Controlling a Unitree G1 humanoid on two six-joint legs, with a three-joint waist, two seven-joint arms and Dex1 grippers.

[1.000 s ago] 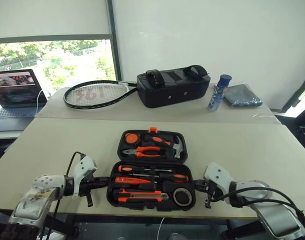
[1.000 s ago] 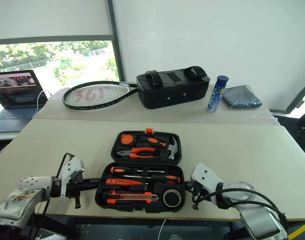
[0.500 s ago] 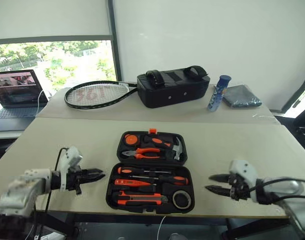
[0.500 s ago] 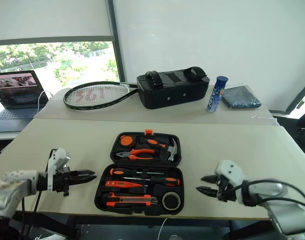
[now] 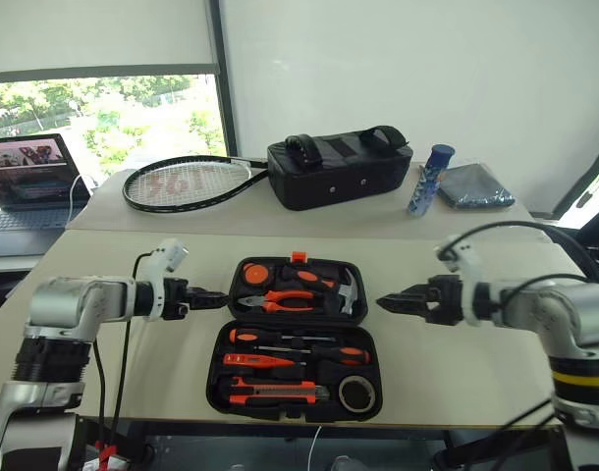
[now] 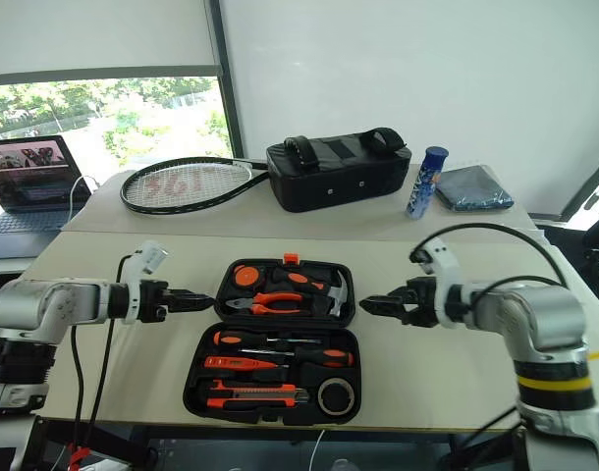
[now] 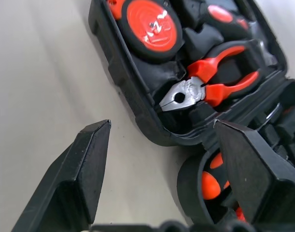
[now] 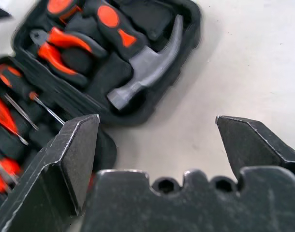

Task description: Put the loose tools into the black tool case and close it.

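Tabletop (image 5: 496, 294): pale and flat, it carries the black tool case (image 5: 298, 339), which lies open midway along the near edge, the lid half on the far side and the base half nearest you.

Case: judge it a stiff moulded shell, light when empty but weightier with steel inside, its textured plastic giving fair grip. Take the lid half by its two side edges, one gripper to each, and fold it toward the near edge; the small orange latch (image 5: 299, 255) sits on the lid's far rim.

Lid half: you see the pliers (image 5: 277, 299), the hammer (image 8: 146, 60) and a round orange piece (image 7: 152, 26) seated in their slots.

Base half: the two long screwdrivers (image 5: 299, 345), the utility knife (image 5: 270, 392) and the tape roll (image 5: 355, 394) all lie in their recesses; the thin tester is too small to pick out for certain. No tool lies loose on the tabletop, so closing appears to be what remains.

Left gripper (image 5: 213, 296): held just beside the lid's left edge, fingers parted, holding nothing.

Right gripper (image 5: 398, 302): held near the lid's right edge, apart from it, fingers spread wide and empty.
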